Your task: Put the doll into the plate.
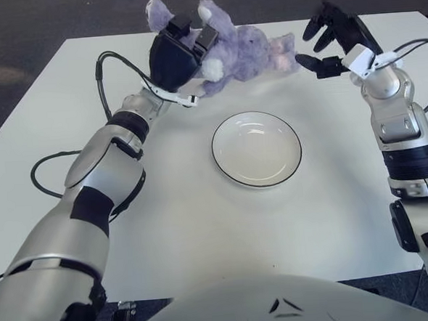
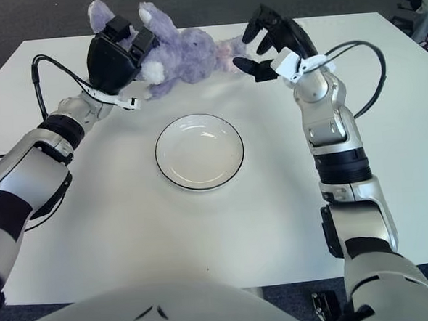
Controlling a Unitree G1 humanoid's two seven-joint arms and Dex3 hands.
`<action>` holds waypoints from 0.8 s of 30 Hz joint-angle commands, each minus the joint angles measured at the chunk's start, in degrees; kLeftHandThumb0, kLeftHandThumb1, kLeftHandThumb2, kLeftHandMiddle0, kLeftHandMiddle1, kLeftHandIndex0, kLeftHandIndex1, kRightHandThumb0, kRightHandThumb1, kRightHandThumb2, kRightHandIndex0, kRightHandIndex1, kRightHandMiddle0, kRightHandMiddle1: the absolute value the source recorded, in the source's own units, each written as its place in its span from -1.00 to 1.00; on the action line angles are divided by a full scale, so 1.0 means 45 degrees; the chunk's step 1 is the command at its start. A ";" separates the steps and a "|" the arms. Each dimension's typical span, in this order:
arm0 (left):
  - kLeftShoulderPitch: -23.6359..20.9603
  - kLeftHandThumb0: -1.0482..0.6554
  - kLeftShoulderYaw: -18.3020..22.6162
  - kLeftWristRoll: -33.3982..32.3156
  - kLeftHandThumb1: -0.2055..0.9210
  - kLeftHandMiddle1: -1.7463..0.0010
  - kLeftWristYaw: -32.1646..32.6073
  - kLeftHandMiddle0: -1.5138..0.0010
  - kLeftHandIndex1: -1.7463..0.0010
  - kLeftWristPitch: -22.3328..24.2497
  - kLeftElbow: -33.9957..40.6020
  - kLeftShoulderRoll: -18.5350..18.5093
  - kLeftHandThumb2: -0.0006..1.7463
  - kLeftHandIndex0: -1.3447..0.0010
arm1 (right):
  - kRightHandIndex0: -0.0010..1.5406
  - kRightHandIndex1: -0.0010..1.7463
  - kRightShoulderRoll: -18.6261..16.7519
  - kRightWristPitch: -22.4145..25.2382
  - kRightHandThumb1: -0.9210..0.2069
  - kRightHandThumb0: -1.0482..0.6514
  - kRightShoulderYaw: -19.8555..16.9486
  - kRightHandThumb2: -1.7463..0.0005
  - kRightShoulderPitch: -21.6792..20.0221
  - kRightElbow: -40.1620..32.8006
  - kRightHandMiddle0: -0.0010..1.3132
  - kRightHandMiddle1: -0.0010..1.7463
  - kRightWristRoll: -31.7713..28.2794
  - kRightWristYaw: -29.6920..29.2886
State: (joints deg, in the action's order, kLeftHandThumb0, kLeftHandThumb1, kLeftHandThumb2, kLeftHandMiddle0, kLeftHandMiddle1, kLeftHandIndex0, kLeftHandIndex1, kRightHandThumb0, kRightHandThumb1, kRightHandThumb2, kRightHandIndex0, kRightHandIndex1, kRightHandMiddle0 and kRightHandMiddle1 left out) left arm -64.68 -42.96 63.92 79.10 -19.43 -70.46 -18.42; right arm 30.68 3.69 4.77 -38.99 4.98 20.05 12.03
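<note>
The left hand (image 1: 180, 52) is gripping the doll (image 1: 240, 51) at its leg end, its dark fingers (image 1: 206, 37) curled round the plush by the legs; the grasp sits there, I judge, because the leg end is a bulky part and gives three fingers something to close on. The doll, a purple soft rabbit, is lying stretched sideways with its feet toward ten o'clock and its pink ears toward three o'clock; the leg end is looking raised off the table (image 1: 204, 234), though whether the ears are touching the surface I cannot tell.

The right hand (image 1: 330, 40) is hovering just beside the doll's ears at about two o'clock from the plate (image 1: 256, 148); its fingers (image 1: 309, 29) are partly open and holding nothing, apparently so that they can come in under or round the trailing head and steady a limp body that one hand alone would let dangle.

The plate, white with a dark rim, is sitting bare near the middle of the table, and the doll is lying beyond it at roughly twelve o'clock, apart from its rim; nothing is standing between them, so the carry is likely a short pull toward six o'clock before the fingers are opening; the floppy ears may be draping over the rim if the release is coming early.
</note>
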 commanded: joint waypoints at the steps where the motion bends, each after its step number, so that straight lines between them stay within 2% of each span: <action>1: -0.0726 -0.34 -0.0222 0.0174 -0.11 -1.00 0.0439 -0.74 -1.00 0.0170 -0.0013 0.0078 0.53 0.06 | -0.76 0.40 0.0566 -0.0468 -0.36 -0.60 0.0359 0.17 -0.0877 0.0549 -0.98 0.49 0.0348 0.0723; 7: -0.1085 -0.34 -0.0511 0.0295 -0.12 -1.00 0.0617 -0.74 -1.00 0.0291 -0.0164 0.0326 0.55 0.05 | -0.84 0.27 0.1218 -0.1215 -0.56 -0.83 0.1051 0.42 -0.1896 0.1744 -1.00 0.15 0.1013 0.1625; 11: -0.1344 -0.34 -0.0661 0.0371 -0.11 -1.00 0.0745 -0.75 -1.00 0.0424 -0.0215 0.0496 0.53 0.06 | -0.90 0.19 0.1659 -0.2220 -0.62 -0.92 0.1562 0.51 -0.2444 0.2598 -1.00 -0.01 0.1641 0.1864; 17: -0.1613 -0.34 -0.0803 0.0453 -0.08 -1.00 0.1017 -0.74 -1.00 0.0222 -0.0147 0.0638 0.51 0.08 | -0.94 0.08 0.1942 -0.3186 -0.65 -0.98 0.1988 0.57 -0.2984 0.3417 -1.00 -0.14 0.2101 0.2228; 24: -0.1667 -0.33 -0.0991 0.0500 -0.08 -1.00 0.1229 -0.74 -1.00 0.0087 -0.0156 0.0706 0.51 0.08 | -0.98 -0.06 0.1853 -0.3398 -0.67 -1.00 0.2177 0.62 -0.3470 0.4076 -1.00 -0.25 0.2167 0.2733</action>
State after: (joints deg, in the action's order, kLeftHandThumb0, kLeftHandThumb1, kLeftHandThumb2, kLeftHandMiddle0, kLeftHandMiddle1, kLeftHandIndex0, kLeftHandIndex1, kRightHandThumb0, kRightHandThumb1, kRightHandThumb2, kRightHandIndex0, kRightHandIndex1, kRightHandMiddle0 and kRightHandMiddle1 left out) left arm -70.62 -46.74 65.80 83.31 -18.90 -71.26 -15.26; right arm 38.72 -11.18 13.99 -52.29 21.87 28.96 23.22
